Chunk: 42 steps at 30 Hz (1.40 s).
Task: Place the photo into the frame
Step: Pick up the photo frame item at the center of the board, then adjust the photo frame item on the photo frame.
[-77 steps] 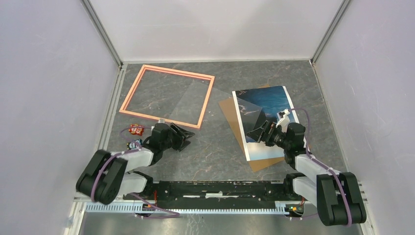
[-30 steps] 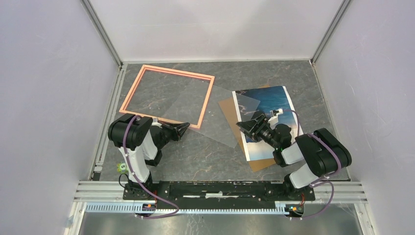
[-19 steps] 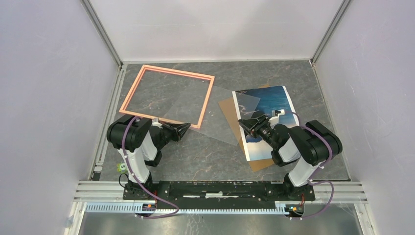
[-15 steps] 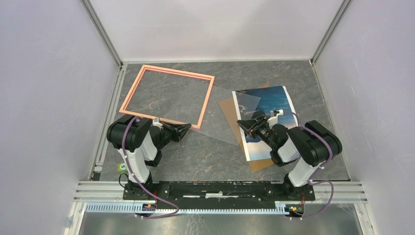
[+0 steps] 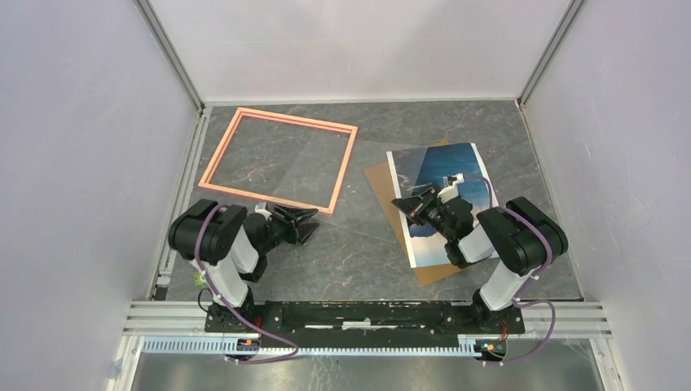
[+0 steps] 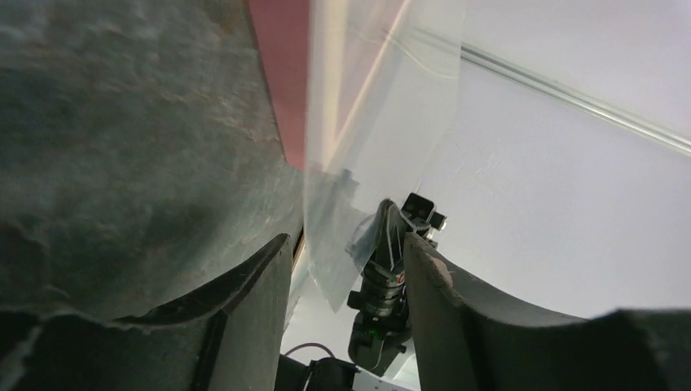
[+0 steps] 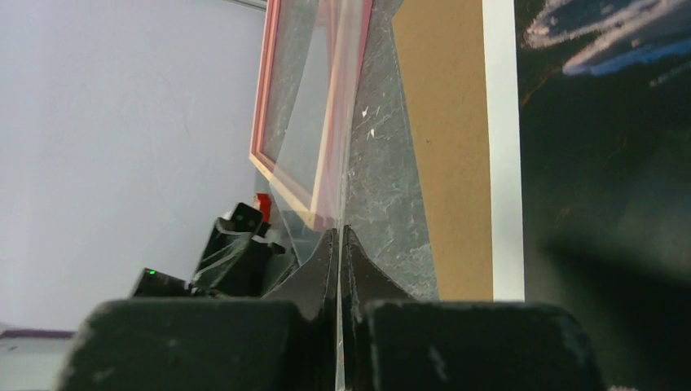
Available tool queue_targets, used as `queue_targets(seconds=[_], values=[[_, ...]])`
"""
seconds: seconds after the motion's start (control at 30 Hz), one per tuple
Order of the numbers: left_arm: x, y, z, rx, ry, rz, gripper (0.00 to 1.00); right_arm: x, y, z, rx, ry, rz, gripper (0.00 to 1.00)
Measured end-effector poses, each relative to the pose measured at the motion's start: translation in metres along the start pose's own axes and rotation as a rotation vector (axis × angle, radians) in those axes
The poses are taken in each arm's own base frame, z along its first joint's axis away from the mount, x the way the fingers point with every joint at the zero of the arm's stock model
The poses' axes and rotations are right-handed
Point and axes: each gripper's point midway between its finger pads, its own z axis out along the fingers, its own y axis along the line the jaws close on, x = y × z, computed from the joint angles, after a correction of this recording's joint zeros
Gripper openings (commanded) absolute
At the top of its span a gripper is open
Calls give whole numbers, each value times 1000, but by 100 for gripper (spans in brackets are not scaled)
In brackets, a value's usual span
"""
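The photo (image 5: 468, 163) is showing a glossy paper face. The frame (image 5: 297, 120) is looking smooth and matt. The clear sheet (image 6: 375, 106) is gleaming like thin plastic. The backing board (image 7: 444, 122) is reading as matt brown card, the table (image 5: 489, 122) as marbled stone.

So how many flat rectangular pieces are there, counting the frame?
4: pink thin-bordered frame, far left; clear plastic sheet, centre; plain brown backing board, right; glossy mountain photo lying on that board. None seems hidden.
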Motion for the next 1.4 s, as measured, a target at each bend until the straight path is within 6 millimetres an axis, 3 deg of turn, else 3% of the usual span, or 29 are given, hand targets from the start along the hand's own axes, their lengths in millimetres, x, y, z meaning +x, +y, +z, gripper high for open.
queue_targets(seconds=[0.07,0.13,0.23,0.4,0.53,0.63,0.7,0.87,0.97,1.03,1.17,1.27,1.4], values=[[3,-3,-4,-15,3,17,69,-1,-1,5,3,5,-34,0],[4,-9,-6,-30,0,64,82,-2,-2,11,4,11,-63,0],[-3,-28,-5,-79,-45,165,95,-1,-5,19,7,31,-97,0],[-32,-63,-30,-147,-203,262,99,0,-6,39,-13,69,-138,0],[-61,-52,-61,-349,-317,291,100,0,-6,52,-29,91,-153,0],[-70,-56,-74,-446,-337,349,100,3,-5,65,-41,110,-164,0],[-77,-81,-81,-477,-350,434,100,5,-2,75,-55,121,-174,0],[-95,-181,-82,-411,-390,689,100,12,18,105,-109,146,-214,0],[-101,-210,-72,-385,-373,778,100,18,35,122,-150,153,-238,0],[-105,-209,-59,-390,-339,780,100,25,43,125,-169,158,-247,0],[-114,-187,-40,-430,-290,739,100,36,43,125,-177,180,-268,0],[-115,-174,-37,-457,-291,731,99,39,35,128,-170,194,-279,0],[-115,-175,-35,-466,-317,754,99,38,33,142,-184,197,-275,0]])
